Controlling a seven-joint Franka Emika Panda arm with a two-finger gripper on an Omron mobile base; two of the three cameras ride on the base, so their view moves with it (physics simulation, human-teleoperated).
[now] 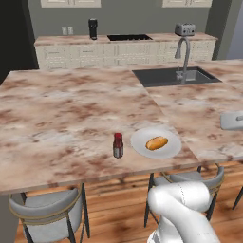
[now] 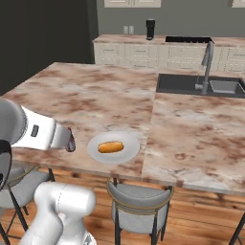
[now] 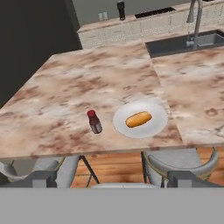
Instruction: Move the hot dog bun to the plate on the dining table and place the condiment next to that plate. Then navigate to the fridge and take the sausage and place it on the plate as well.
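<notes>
The pincer (image 3: 112, 177) hung back from the near edge of the tabletop (image 3: 65, 100), its two dark tips standing wide apart with nothing between them. Beyond it, near that edge of the marbled tabletop, a round white plate (image 3: 151, 127) held the bun (image 3: 138, 119), lying roughly at its middle. Just beside the plate stood the small dark red bottle (image 3: 94, 122), upright, apart from the rim. Grey chairs (image 1: 47, 211) sat tucked under the near edge. Farther off were a dark sink (image 1: 173, 76) with a curved tap (image 1: 182, 59), and cream drawers (image 1: 95, 54) along the back wall. The sausage and fridge were still to be reached. The sausage would likely be light, fairly firm, smooth and apt to roll, so a hold across its middle seemed safest.
</notes>
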